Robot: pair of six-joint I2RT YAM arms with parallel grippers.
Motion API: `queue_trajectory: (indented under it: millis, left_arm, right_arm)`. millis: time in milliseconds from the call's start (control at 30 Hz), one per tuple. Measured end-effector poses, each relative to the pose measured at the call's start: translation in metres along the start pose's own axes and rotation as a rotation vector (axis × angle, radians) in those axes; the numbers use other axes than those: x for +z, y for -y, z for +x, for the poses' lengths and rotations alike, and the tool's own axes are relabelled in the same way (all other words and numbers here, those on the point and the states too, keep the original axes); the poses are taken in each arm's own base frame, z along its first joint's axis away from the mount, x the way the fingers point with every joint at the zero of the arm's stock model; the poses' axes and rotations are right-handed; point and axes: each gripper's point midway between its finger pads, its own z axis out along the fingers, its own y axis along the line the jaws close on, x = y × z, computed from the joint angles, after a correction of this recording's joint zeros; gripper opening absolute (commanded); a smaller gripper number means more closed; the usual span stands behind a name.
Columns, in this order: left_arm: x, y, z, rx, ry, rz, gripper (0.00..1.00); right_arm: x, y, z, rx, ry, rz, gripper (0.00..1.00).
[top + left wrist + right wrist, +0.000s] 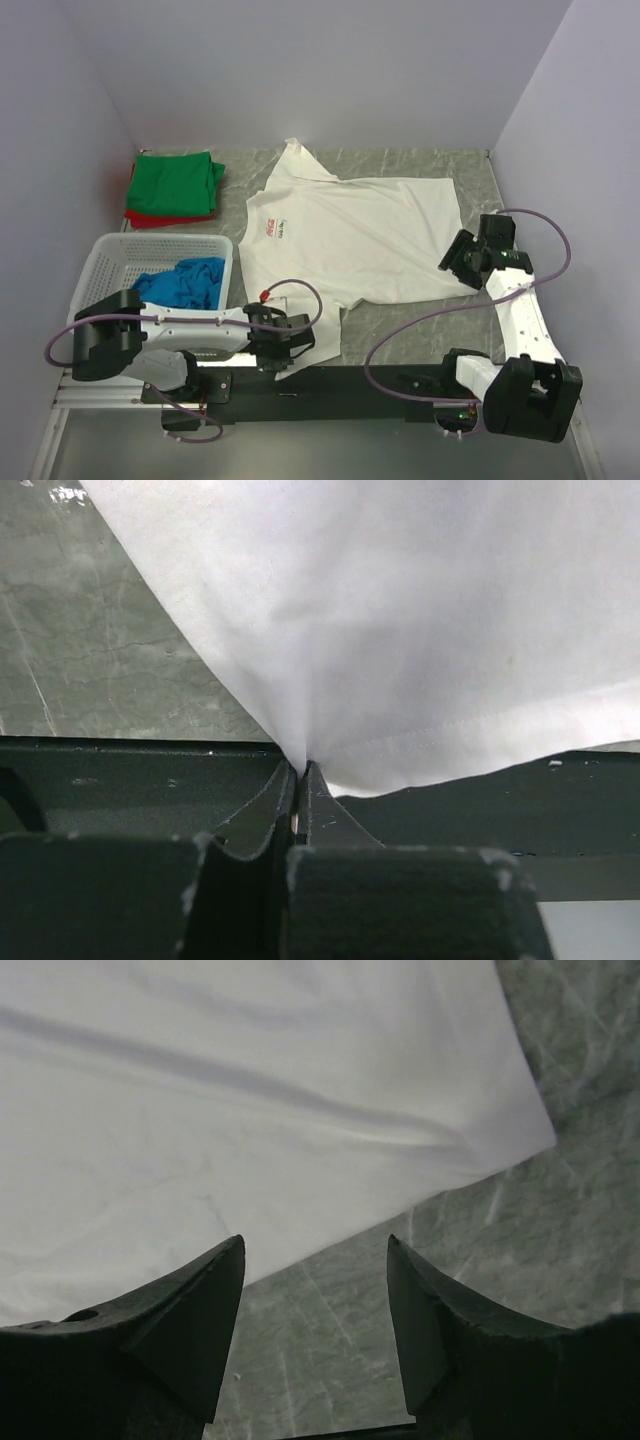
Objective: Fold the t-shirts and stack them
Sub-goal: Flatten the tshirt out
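A large white t-shirt [350, 240] with a small red logo lies spread flat across the middle of the table. My left gripper [306, 338] is at the end of its near sleeve. In the left wrist view the jaws [300, 770] are pressed together with a pinch of the white cloth [420, 630] between them. My right gripper [449, 263] hovers at the shirt's right edge. It is open, with bare table between its fingers and the white cloth's edge [250, 1110] just ahead. A green t-shirt [176, 184] lies folded on a red one [150, 219] at the back left. A blue t-shirt [185, 283] lies crumpled in the basket.
A white lattice basket [108, 258] stands at the left, just behind my left arm. Grey marbled tabletop [420, 325] shows to the right of the shirt's near sleeve. A black mounting rail [340, 380] runs along the near edge. Walls close in the left, back and right.
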Motion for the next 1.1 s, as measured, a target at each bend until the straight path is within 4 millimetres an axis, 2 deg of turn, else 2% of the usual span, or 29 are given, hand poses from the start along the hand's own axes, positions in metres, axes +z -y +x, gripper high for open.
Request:
queue_trajectory:
  millis: [133,367,467,633,833,967,1100]
  left_arm:
    - [-0.004,0.003,-0.011,-0.023,-0.005,0.020,0.01]
    - [-0.040,0.038,-0.073,-0.104,0.057,0.185,0.01]
    - [-0.048,0.037,-0.089,-0.131,0.067,0.212,0.01]
    - [-0.056,0.029,-0.095,-0.157,0.044,0.213,0.01]
    - [-0.073,0.035,-0.104,-0.180,0.045,0.237,0.01]
    - [-0.075,0.034,-0.102,-0.186,0.032,0.232,0.01]
    - [-0.078,0.030,-0.099,-0.203,0.025,0.222,0.01]
  right_arm:
    - [0.003,0.016,-0.005,0.048,0.022,0.062,0.67]
    - [0.016,0.049,-0.019,0.187,0.052,0.181,0.67]
    - [0.022,0.061,-0.020,0.241,0.070,0.225,0.66]
    - [0.031,0.074,-0.013,0.283,0.078,0.274,0.66]
    - [0.039,0.083,0.002,0.308,0.068,0.308,0.66]
    - [0.044,0.088,0.011,0.322,0.057,0.328,0.66]
    - [0.050,0.089,0.008,0.339,0.060,0.337,0.66]
